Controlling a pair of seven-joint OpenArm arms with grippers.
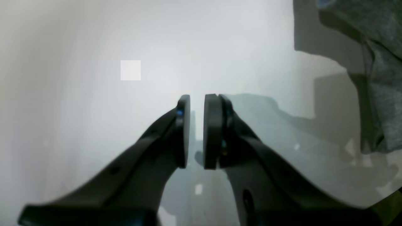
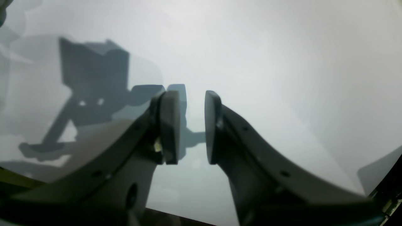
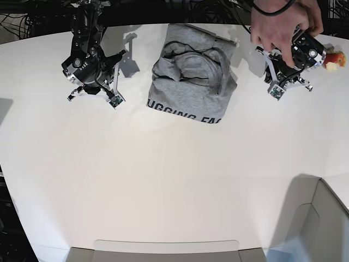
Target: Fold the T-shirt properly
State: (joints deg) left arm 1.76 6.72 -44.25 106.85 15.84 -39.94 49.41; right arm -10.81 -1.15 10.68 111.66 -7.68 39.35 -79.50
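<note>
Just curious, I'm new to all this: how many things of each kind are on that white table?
Crumpled heather-grey cotton T-shirt with dark lettering: 1
Black robot arms: 2 (left gripper, right gripper)
Human hand: 1
Small red object: 1
Total: 5

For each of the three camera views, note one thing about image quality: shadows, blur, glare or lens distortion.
Left wrist view: soft and hazy, the table washed out, a hard shadow beside the T-shirt. Right wrist view: equally blurred, with a dark arm shadow on the table left of the right gripper. Base view: sharper, the table's far edge bowed by the lens, a person's hand on the left gripper.
</note>
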